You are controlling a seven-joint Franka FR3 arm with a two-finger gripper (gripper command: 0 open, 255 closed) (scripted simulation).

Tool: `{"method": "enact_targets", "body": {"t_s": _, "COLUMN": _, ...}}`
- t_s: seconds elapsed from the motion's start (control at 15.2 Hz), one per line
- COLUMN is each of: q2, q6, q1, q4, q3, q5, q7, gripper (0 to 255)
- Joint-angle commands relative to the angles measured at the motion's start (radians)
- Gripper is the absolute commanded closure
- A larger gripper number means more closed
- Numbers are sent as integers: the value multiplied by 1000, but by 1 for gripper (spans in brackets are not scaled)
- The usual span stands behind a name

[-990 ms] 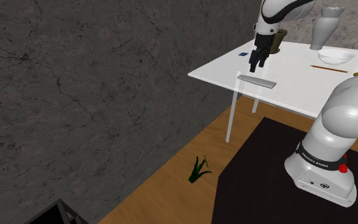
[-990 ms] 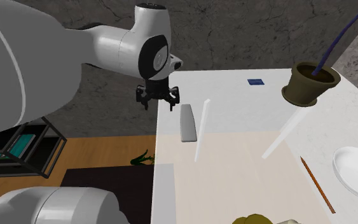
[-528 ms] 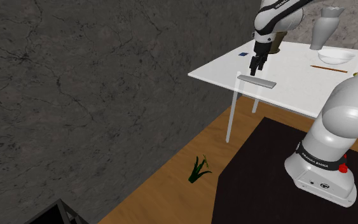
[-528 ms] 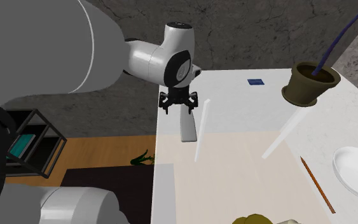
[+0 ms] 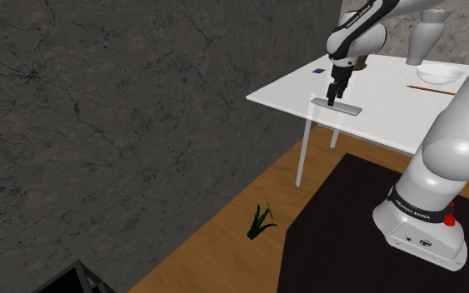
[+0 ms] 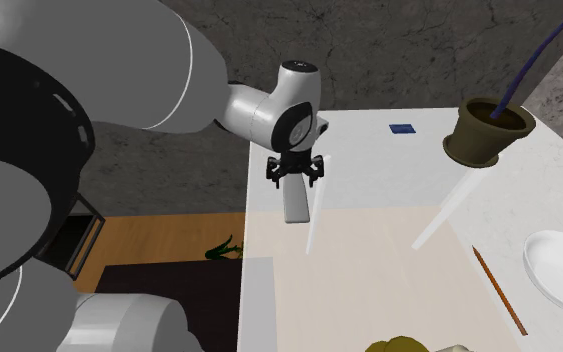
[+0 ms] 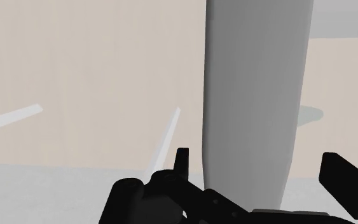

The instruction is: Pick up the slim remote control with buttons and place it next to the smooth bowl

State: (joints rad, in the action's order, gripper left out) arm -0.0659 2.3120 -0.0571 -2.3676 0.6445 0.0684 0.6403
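The slim grey remote point(image 5: 337, 107) lies flat near the table's point(image 5: 391, 121) edge, at the shoulder view's left. My black gripper point(image 5: 332, 96) hangs just over one end of it, pointing down. In the second exterior view the gripper point(image 6: 295, 181) stands above the remote's point(image 6: 295, 204) far end. In the wrist view the remote point(image 7: 254, 95) runs between the open fingers point(image 7: 182, 160), which stand apart on either side without touching it. The white shallow bowl point(image 5: 434, 75) sits far across the table, and shows in the second exterior view as the bowl point(image 6: 559, 268) at the right edge.
A brown plant pot point(image 6: 484, 132), a small blue item point(image 6: 402, 129) and a pencil point(image 6: 497, 290) share the table point(image 6: 369, 270). A white vase point(image 5: 424, 33) stands behind the bowl. Below the table edge are wood floor, a small green plant point(image 5: 261, 220) and a dark rug point(image 5: 332, 233).
The gripper has moved from off to one side to over the remote and come down close to its end. It has stayed open. The remote has not moved.
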Motion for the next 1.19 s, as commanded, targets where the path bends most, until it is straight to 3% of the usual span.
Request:
{"method": "enact_targets", "body": {"t_s": 0.0, "q2": 25, "q6": 29, "q1": 1, "q4": -8, "q3": 4, "q5": -18, "q7": 15, "gripper": 0}}
{"method": "enact_targets", "body": {"t_s": 0.59, "q2": 43, "q6": 51, "q1": 1, "q4": -15, "q3": 5, "q5": -33, "q7": 25, "gripper": 0}}
{"method": "enact_targets", "body": {"t_s": 0.66, "q2": 43, "q6": 51, "q1": 1, "q4": -15, "q3": 5, "q5": -33, "q7": 25, "gripper": 255}}
{"method": "enact_targets", "body": {"t_s": 1.12, "q2": 43, "q6": 51, "q1": 1, "q4": -15, "q3": 5, "q5": -33, "q7": 25, "gripper": 255}}
